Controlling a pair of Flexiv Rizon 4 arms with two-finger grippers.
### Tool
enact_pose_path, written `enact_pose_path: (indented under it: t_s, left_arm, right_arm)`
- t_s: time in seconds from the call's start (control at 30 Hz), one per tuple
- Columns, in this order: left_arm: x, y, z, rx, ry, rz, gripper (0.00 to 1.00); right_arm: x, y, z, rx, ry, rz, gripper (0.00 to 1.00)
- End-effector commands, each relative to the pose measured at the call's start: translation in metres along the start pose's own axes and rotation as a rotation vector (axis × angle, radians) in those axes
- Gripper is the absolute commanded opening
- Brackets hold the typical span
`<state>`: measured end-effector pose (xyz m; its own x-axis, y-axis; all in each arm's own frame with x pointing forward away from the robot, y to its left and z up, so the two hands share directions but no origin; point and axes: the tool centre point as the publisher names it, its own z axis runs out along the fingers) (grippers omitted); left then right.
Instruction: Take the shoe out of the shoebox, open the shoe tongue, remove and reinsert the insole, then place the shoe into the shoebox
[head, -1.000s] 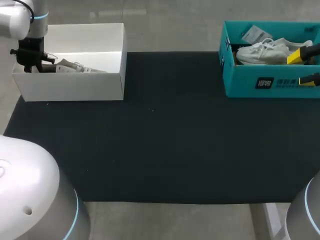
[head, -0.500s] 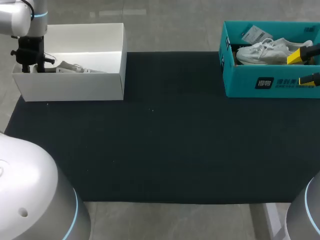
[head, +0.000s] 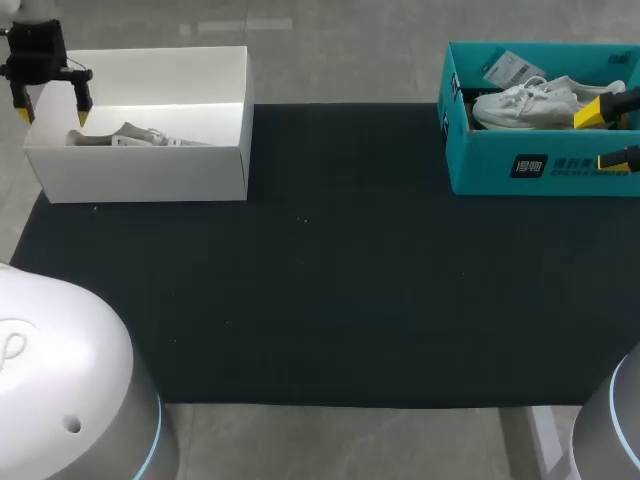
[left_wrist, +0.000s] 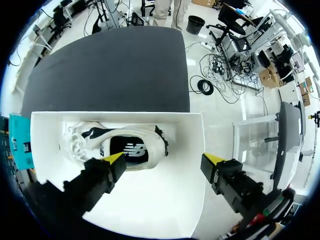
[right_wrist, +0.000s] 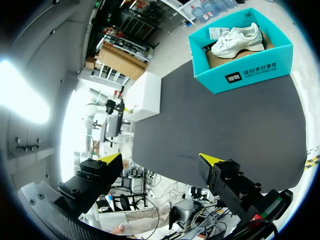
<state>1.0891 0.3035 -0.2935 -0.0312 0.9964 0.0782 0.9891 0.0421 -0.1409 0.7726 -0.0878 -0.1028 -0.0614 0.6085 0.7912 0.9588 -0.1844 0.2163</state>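
Observation:
A white shoebox (head: 150, 172) stands at the mat's far left with a grey-and-white shoe (head: 128, 134) lying in it. My left gripper (head: 52, 115) hangs open above the box's left end, touching nothing. In the left wrist view the shoe (left_wrist: 125, 146) lies under and ahead of the left gripper (left_wrist: 164, 160), its opening facing up. A teal shoebox (head: 540, 165) at the far right holds a white shoe (head: 525, 103). My right gripper (head: 608, 135) is open at the right edge. The right wrist view shows the teal box (right_wrist: 250, 70) far ahead of the right gripper (right_wrist: 161, 160).
A black mat (head: 330, 280) covers the table between the two boxes. A paper tag (head: 510, 68) lies in the teal box behind the white shoe.
My left gripper has opened and risen out of the white box, leaving the shoe lying inside. The right arm has not moved.

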Motion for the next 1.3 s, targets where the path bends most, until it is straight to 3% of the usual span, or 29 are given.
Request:
enact_pose_path:
  t_s: [0.03,0.23,0.37,0.53,0.73,0.8,1.03,1.23,1.3]
  left_arm:
    - [-0.004,-0.017,-0.036,-0.037,-0.011,-0.018,1.00]
    - [-0.012,-0.012,-0.070,-0.062,-0.030,-0.031,1.00]
    - [-0.013,-0.011,-0.090,-0.037,-0.052,-0.023,1.00]
    - [-0.013,-0.015,-0.115,-0.078,-0.052,-0.038,1.00]
    - [-0.021,-0.009,-0.136,-0.074,-0.034,-0.010,1.00]
    - [-0.021,-0.009,-0.136,-0.074,-0.034,-0.010,1.00]
    - [-0.021,-0.009,-0.136,-0.074,-0.034,-0.010,1.00]
    - [-0.021,-0.009,-0.136,-0.074,-0.034,-0.010,1.00]
    - [-0.021,-0.009,-0.136,-0.074,-0.034,-0.010,1.00]
  right_arm:
    - [0.000,0.000,0.000,-0.001,-0.003,0.001,1.00]
    - [0.000,0.000,0.000,-0.001,-0.003,0.001,1.00]
    - [0.000,0.000,0.000,-0.001,-0.003,0.001,1.00]
    - [0.000,0.000,0.000,-0.001,-0.003,0.001,1.00]
    - [0.000,0.000,0.000,-0.001,-0.003,0.001,1.00]
    - [-0.004,0.013,-0.005,-0.020,-0.005,-0.007,1.00]
    - [-0.017,0.071,-0.028,-0.042,-0.228,-0.104,1.00]
    - [-0.037,0.127,-0.039,-0.004,-0.521,-0.159,1.00]
    - [-0.045,0.146,-0.041,-0.032,-0.604,-0.142,1.00]
